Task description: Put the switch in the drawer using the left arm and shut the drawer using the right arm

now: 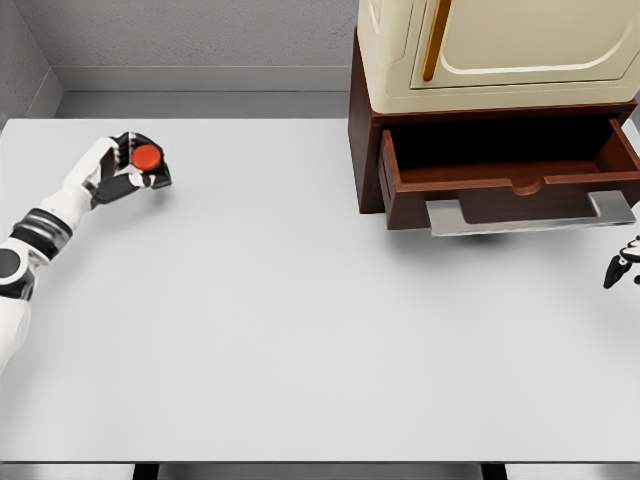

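Left hand (118,170) grips the switch (146,160) at the worktop's (300,330) far left. Drawer (510,165) stands open, well apart. Right hand (622,265) at right edge; finger state unclear.

switch (147,160) upper left of frame, on surface (300,330), in left hand (118,172) | drawer (510,170) upper right, pulled out under cabinet (500,50) | right hand (622,268) at right edge, below drawer

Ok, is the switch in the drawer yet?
No, the switch sits at the table's far left with the left hand closed around it, well apart from the open drawer.
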